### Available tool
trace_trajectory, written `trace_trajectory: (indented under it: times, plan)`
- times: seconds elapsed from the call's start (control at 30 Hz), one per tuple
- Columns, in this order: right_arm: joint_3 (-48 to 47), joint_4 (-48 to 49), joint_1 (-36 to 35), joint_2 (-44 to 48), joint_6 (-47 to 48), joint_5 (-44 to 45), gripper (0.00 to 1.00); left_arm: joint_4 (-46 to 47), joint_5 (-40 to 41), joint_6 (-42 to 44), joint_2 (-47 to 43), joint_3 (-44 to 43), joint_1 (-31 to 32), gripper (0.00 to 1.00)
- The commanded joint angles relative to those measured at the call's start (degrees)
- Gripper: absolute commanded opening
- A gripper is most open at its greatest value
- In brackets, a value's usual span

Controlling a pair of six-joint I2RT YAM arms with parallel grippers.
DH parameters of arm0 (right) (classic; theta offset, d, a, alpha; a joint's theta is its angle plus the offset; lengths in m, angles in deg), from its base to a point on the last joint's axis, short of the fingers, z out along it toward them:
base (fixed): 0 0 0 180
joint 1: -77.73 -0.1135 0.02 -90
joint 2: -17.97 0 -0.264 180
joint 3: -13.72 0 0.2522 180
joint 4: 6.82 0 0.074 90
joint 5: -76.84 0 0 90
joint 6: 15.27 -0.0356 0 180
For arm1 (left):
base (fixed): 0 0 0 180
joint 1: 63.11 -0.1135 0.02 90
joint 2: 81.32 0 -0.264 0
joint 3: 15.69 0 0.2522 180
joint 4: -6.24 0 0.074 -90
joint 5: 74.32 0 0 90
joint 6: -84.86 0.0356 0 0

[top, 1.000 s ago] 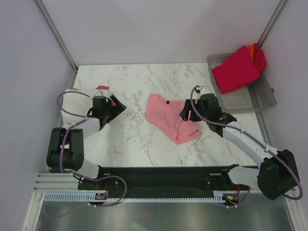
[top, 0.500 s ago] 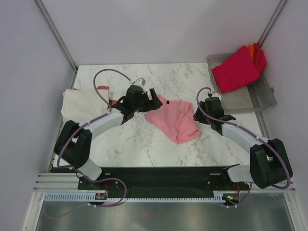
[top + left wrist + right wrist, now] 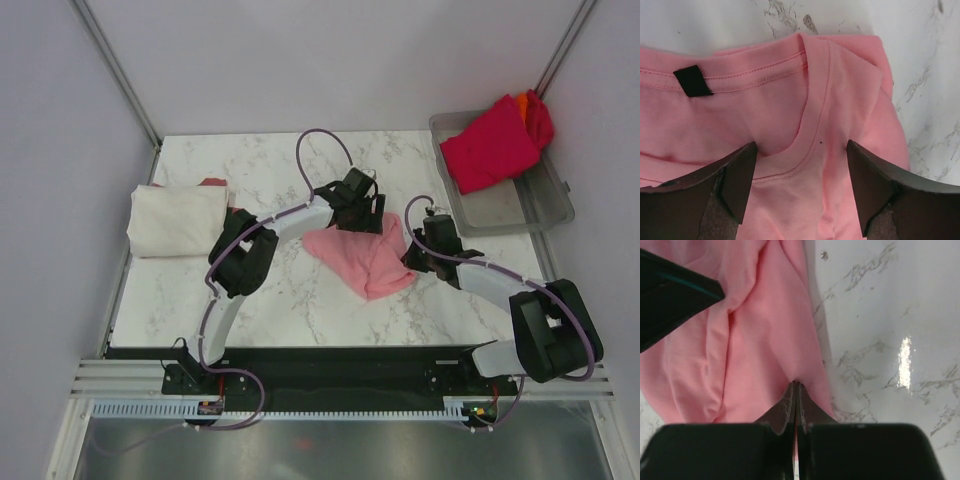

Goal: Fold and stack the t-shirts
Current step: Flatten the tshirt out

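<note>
With my right gripper pinched shut on what looks like the right edge of the pink t-shirt lying mid-way across the marble table, I should lower my wide-open left gripper squarely over the collar and catch both layers.

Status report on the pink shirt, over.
Right gripper shut on light pink cloth t-shirt, at its edge. Left gripper open over its collar. Shirt crumpled, unfolded, on marble table. Folded cream t-shirt and grey plastic tray sit apart.
</note>
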Motion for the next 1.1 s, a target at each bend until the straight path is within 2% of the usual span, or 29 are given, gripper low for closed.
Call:
trace_trajectory:
  times: [0.0, 0.13, 0.23, 0.27, 0.3, 0.33, 0.43, 0.53, 0.57, 0.63, 0.67, 0.73, 0.77, 0.83, 0.87, 0.93, 1.0, 1.07]
  plan:
    - [1.2, 2.8, 0.0, 4.0, -0.1, -4.9, 0.01, -7.1, 0.0, 3.0, 1.7, -6.3, 0.8, 0.79]
    - [2.7, 1.9, 0.0, 7.8, -0.2, -5.6, 0.0, -9.3, -2.7, 1.7, 4.6, -8.8, 1.4, 0.71]
    - [3.1, 1.3, 0.0, 10.3, -0.5, -5.2, 0.0, -9.3, -4.8, 1.2, 5.7, -9.4, 1.5, 0.36]
    - [3.0, 1.3, 0.1, 11.1, -0.5, -4.5, 0.0, -9.3, -4.0, 1.1, 5.3, -9.0, 1.4, 0.14]
    - [2.9, -0.6, 0.1, 11.2, -0.6, -4.0, 0.0, -9.2, -1.9, 0.6, 4.3, -8.7, 1.3, 0.07]
    - [2.7, -0.9, 0.0, 11.1, -0.7, -3.7, 0.0, -9.3, -0.9, 0.5, 1.9, -8.1, 1.1, 0.04]
    - [2.0, -2.7, 0.1, 10.1, -0.7, -2.0, 0.0, -9.2, 0.5, 1.8, -5.2, -6.0, 0.3, 0.02]
    - [2.1, -3.2, 0.1, 9.7, -1.4, 0.3, 0.0, -7.8, 4.4, 1.3, -13.3, 0.4, -0.9, 0.02]
    - [2.3, -3.3, 0.1, 9.7, -1.7, 0.6, 0.0, -6.2, 4.7, 1.2, -19.1, 6.3, -1.7, 0.02]
    - [2.8, -3.2, 0.2, 9.8, -2.2, 0.8, 0.0, -1.4, 4.4, -0.2, -25.4, 13.1, -2.7, 0.02]
    - [3.2, -3.2, 0.2, 9.9, -2.6, 1.1, 0.0, 0.3, 4.4, -1.2, -31.4, 20.6, -3.8, 0.02]
    - [3.7, -3.2, 0.3, 10.3, -3.1, 2.7, 0.0, 4.9, 4.6, -5.3, -37.5, 29.6, -5.1, 0.02]
    - [4.3, -3.4, 0.3, 10.9, -3.7, 3.2, 0.0, 10.6, 4.6, -7.1, -44.9, 39.7, -6.5, 0.02]
    - [5.1, -3.4, 0.4, 11.7, -4.2, 4.2, 0.0, 17.7, 3.5, -13.0, -52.2, 50.3, -8.4, 0.02]
    - [5.8, -3.5, 0.4, 12.7, -4.4, 4.4, 0.0, 23.9, 2.8, -14.8, -55.4, 59.9, -10.6, 0.02]
    - [6.3, -3.4, 0.3, 14.0, -4.4, 3.3, 0.0, 25.9, 3.8, -19.0, -64.6, 70.4, -12.7, 0.02]
    - [6.3, -3.2, 0.4, 14.3, -3.6, 1.7, 0.0, 25.3, 7.0, -19.6, -72.4, 74.9, -12.8, 0.02]
    - [5.6, -3.3, 0.3, 14.5, -2.8, -0.9, 0.02, 22.6, 9.4, -19.3, -77.0, 79.3, -12.8, 0.09]
